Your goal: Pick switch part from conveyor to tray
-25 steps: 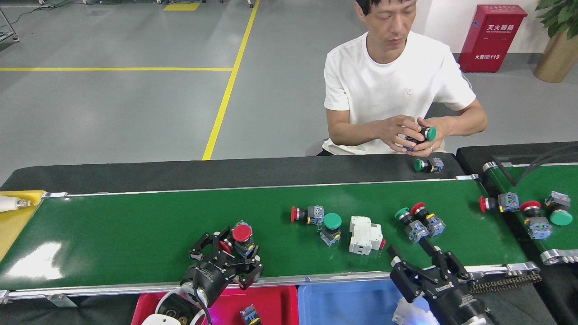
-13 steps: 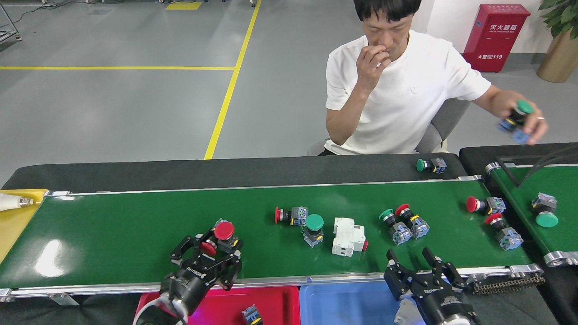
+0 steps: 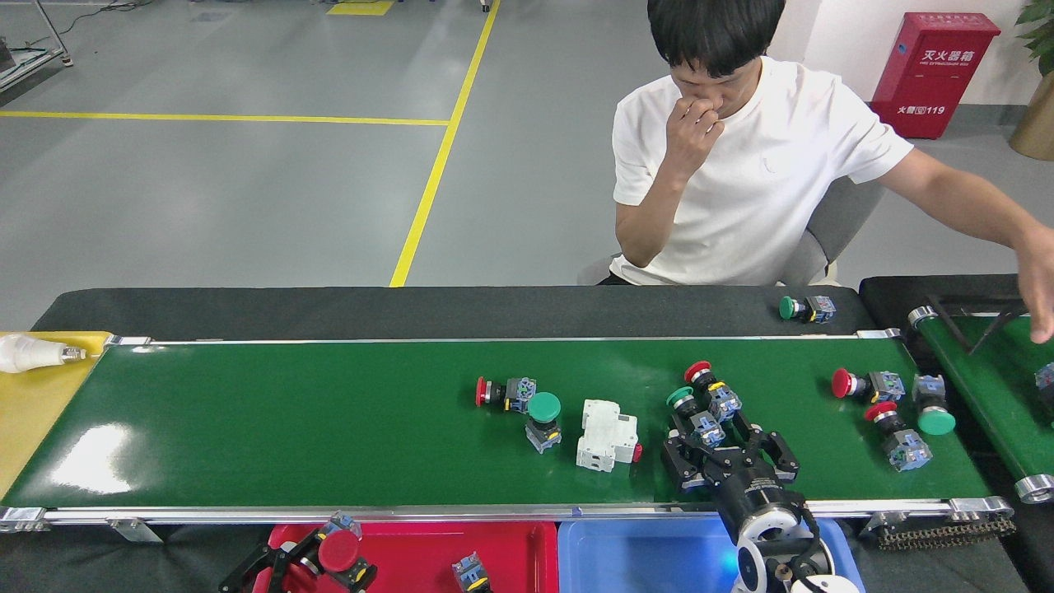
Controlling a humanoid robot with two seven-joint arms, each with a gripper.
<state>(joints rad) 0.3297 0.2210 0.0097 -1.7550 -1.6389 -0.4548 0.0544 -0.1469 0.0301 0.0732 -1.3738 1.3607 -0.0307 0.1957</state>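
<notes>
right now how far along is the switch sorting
One switch already lies in the red tray. In hand: the left hand holds two red-capped switches over that tray, not yet released, while the right hand sits open at the green-capped switch on the conveyor. Left: several more switches and a white breaker on the belt; the blue tray has a white part in it.

The conveyor carries switches: a green one at the right tool, a breaker just left, others right.

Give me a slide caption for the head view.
Right gripper reaches a green-capped switch on the conveyor; left gripper carries two red-capped switches over the red tray.
</notes>
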